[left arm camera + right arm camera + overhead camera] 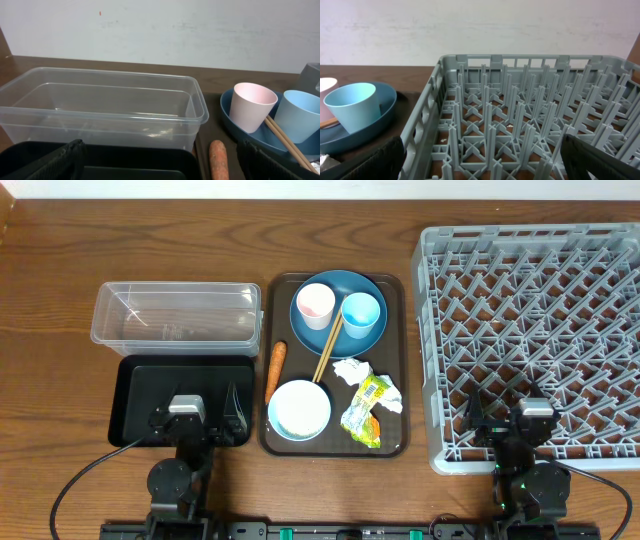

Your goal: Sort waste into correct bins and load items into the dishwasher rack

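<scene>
Your left gripper (196, 418) and right gripper (533, 420) stand wide apart.
One is over the black tray (140, 380), one over the grey rack (530, 280).

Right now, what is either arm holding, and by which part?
Nothing held: left jaws open over the black tray, right jaws open over the grey rack.

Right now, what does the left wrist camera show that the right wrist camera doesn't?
Only the left wrist view: the clear rectangular plastic container, the shallow black rectangular tray in front of it, and the small orange carrot lying to their right. Only the right wrist view: the peg lattice inside the large grey plastic dishwasher rack. Both: the small light blue cup standing on the round dark blue plate, plus the brown table and white wall.
</scene>
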`<action>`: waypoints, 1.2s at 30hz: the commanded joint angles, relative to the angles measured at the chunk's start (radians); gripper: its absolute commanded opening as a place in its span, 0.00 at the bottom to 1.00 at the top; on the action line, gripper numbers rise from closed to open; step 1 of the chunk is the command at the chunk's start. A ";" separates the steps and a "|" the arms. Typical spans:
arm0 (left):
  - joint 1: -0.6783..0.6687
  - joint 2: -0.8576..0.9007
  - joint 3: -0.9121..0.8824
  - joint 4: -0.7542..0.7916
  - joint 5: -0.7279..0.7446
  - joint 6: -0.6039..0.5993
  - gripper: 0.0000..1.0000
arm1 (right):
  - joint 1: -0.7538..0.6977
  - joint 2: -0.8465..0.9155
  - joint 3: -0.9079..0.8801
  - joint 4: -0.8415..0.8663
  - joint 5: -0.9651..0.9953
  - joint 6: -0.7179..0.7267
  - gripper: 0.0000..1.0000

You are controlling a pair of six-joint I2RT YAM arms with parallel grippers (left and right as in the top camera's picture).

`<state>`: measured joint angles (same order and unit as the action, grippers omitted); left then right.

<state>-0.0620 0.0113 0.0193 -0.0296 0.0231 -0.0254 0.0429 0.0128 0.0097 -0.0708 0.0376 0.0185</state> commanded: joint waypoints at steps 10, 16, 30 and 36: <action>-0.001 -0.001 -0.015 -0.042 -0.024 0.006 0.98 | 0.009 -0.008 -0.004 -0.001 0.003 0.003 0.99; -0.001 -0.001 -0.015 -0.042 -0.024 0.006 0.98 | 0.009 -0.008 -0.004 -0.001 0.003 0.003 0.99; -0.001 0.000 -0.005 0.049 0.085 0.017 0.98 | 0.009 -0.008 -0.004 -0.001 0.003 0.003 0.99; -0.001 0.003 0.111 0.017 0.193 -0.002 0.98 | 0.009 -0.008 -0.004 -0.001 0.003 0.003 0.99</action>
<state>-0.0620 0.0116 0.0368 -0.0071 0.1299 -0.0254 0.0429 0.0128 0.0097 -0.0708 0.0376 0.0185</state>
